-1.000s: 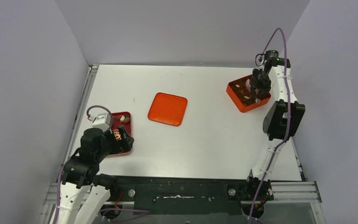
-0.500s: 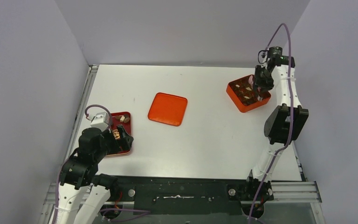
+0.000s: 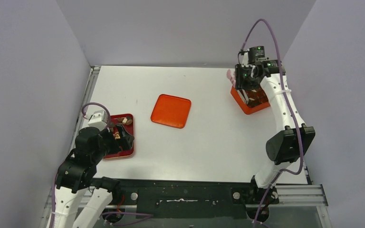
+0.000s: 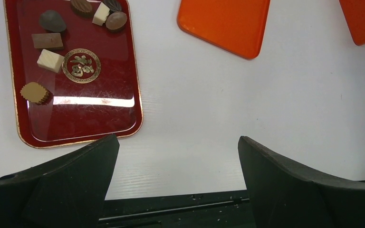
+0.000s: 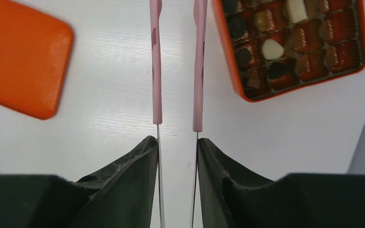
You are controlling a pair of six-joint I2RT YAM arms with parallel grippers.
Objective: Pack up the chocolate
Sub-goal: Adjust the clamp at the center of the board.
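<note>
Right wrist: right pincer (image 5: 177, 142) clamps pink tongs (image 5: 156, 71); left pincer (image 4: 178, 142) spread wide.

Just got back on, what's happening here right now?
The right gripper holds the pink tongs beside the orange box, whose compartments are partly filled with chocolate. The left gripper hangs open by the red tray, where more chocolate lies. The orange lid lies on the table between them.
</note>
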